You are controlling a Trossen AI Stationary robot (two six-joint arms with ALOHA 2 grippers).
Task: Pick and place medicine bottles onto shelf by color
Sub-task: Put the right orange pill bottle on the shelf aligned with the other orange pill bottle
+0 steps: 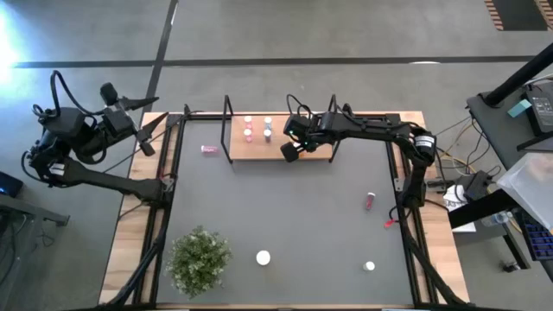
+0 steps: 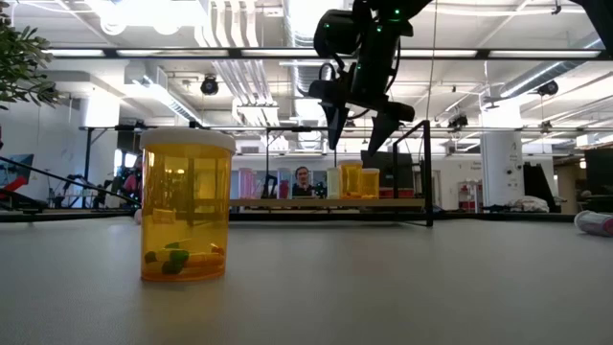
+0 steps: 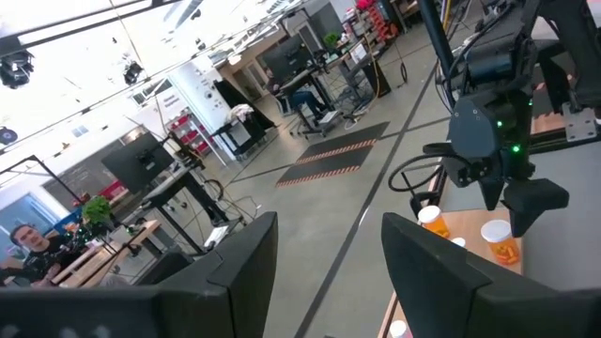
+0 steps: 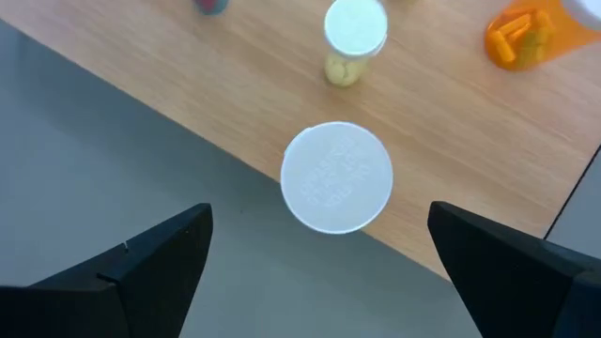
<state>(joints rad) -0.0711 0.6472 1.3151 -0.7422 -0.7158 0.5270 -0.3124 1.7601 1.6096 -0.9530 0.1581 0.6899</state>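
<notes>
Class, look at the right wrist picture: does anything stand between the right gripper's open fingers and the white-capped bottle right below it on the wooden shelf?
Nothing visible does. The right gripper hangs open above the white-capped bottle at the edge of the light wooden shelf; the neighbouring small yellowish bottle and orange bottle stand farther back, apart from it.

The shelf [image 1: 276, 138] serves as the reference. Black wire frames [image 1: 228, 130] close off both of its ends, so access is from above or from the plant side. The right gripper [image 1: 294, 141] hangs over the shelf's right half, jaws spread wide, directly above a white-capped bottle [image 4: 337, 176] standing at the board's edge. More bottles [image 1: 257, 129] stand in the shelf's left-middle part. Beside the shelf's left frame lies a pink bottle [image 1: 209, 149]. Well away from the shelf stand a green plant [image 1: 200, 258], an orange bottle [image 2: 186, 206] and another pink bottle [image 1: 370, 201]; the mat between is open.
</notes>
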